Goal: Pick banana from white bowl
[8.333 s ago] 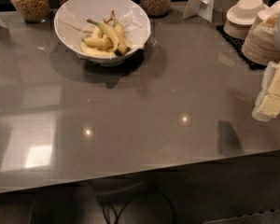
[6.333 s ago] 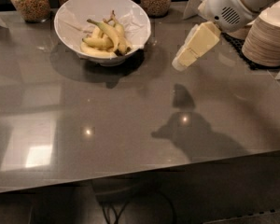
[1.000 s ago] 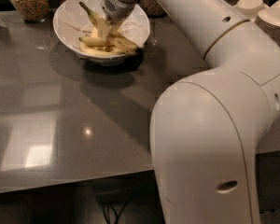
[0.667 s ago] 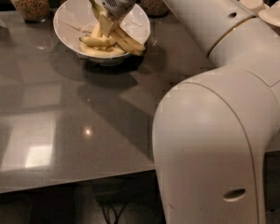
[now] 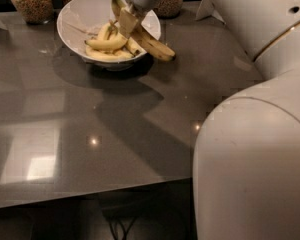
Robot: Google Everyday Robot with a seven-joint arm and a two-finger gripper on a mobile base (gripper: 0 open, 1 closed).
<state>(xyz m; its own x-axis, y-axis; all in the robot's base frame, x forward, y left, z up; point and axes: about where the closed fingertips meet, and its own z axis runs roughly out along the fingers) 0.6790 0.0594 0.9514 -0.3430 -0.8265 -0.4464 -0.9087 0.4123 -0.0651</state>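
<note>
The white bowl [image 5: 80, 14] stands at the back left of the grey table and holds several shorter pale-yellow bananas [image 5: 106, 44]. My gripper [image 5: 127, 20] is over the bowl's right side, shut on the long brownish banana [image 5: 152, 43]. That banana is tilted: its upper end rises behind the gripper and its dark lower tip hangs out over the bowl's right rim, above the table.
Two glass jars of grain [image 5: 32, 1] stand behind the bowl at the left, and another jar [image 5: 170, 1] behind at the right. My big white arm [image 5: 255, 134] fills the right side of the view. The grey table [image 5: 90, 134] spreads out in front.
My gripper has lifted the long banana up and to the right. Its lower end now sticks out past the bowl's right rim.
</note>
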